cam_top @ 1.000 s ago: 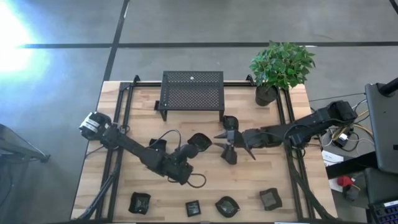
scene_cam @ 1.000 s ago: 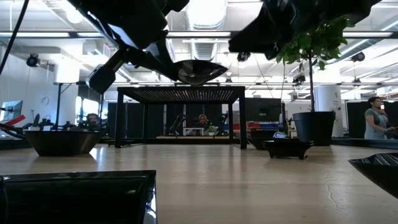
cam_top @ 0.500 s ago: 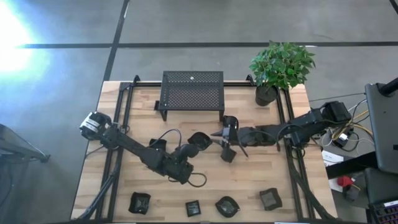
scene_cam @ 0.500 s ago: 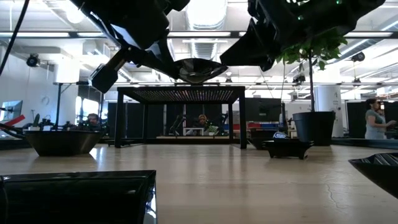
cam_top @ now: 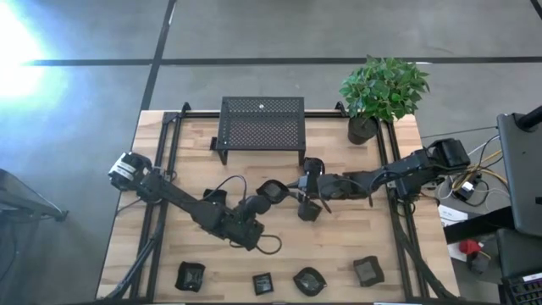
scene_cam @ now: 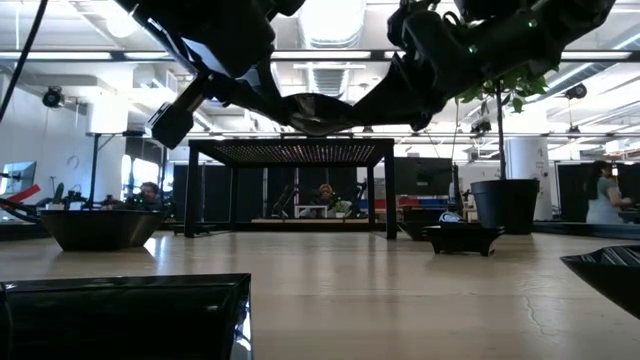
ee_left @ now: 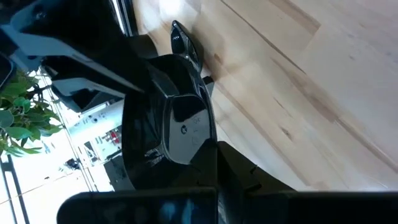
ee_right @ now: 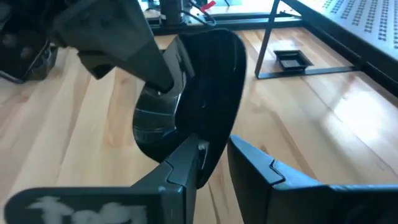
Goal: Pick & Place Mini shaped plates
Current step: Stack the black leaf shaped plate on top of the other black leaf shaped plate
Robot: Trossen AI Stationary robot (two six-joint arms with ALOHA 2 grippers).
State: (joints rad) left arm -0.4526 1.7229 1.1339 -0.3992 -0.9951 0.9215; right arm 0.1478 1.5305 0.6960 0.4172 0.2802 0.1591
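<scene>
Pale wood-plank table (cam_top: 169, 254) on a grey concrete floor; the low view looks across it into a bright, lit workroom. At the back edge stands a black perforated metal stand (cam_top: 262, 124), with a leafy plant in a black pot (cam_top: 362, 129) to its right.

4 small glossy black plates sit along the front edge — a squarish one (cam_top: 190, 275), a smaller square (cam_top: 262, 283), a rounded one (cam_top: 310, 280) and another squarish one (cam_top: 368, 271).

Mid-table, 1 shallow glossy black plate (cam_top: 271, 191) is held off the wood. The left gripper (cam_top: 257, 202), arm stretched diagonally from the left edge, is clamped on its rim. The right gripper (cam_top: 303, 188), arm reaching in level from the right, has 1 finger (ee_right: 180, 165) over the opposite rim and the other finger (ee_right: 267, 171) outside it — jaws appear not quite closed on the plate, though the wrist view is partly blocked.

2 more dark plates (cam_top: 313, 166) (cam_top: 308, 210) lie beside the right gripper.
</scene>
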